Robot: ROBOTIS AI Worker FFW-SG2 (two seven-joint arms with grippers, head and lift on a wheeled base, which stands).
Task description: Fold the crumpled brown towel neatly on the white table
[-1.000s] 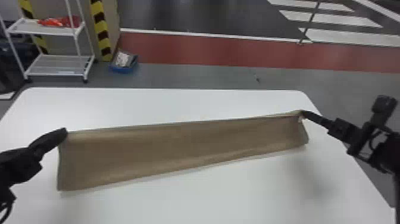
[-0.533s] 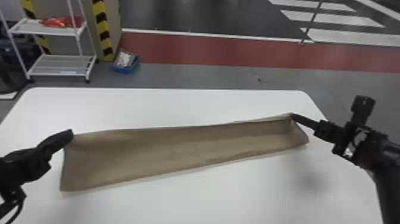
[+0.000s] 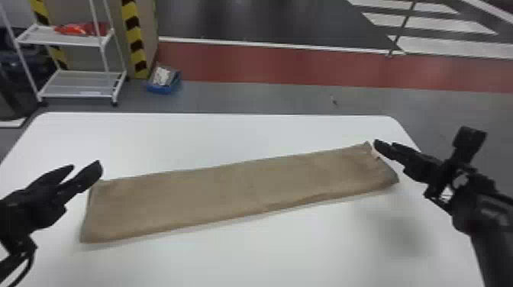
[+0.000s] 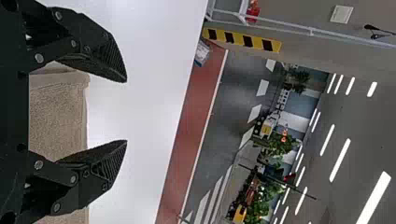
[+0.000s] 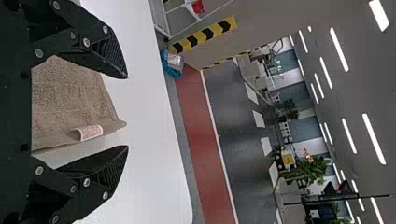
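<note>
While the long brown terry towel (image 3: 244, 187) lies as a folded strip on the smooth white table (image 3: 229, 259), the black two-fingered left gripper (image 3: 86, 168) stands wide at the towel's left end, masking part of it. The black two-fingered right gripper (image 3: 385, 145), also spread, is by the towel's far right corner, near its pale label (image 5: 90, 132). The towel's layers cannot be counted.

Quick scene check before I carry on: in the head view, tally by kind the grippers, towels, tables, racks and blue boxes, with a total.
Grippers: 2 (left gripper, right gripper)
Towel: 1
Table: 1
Rack: 1
Blue box: 1
Total: 6
</note>
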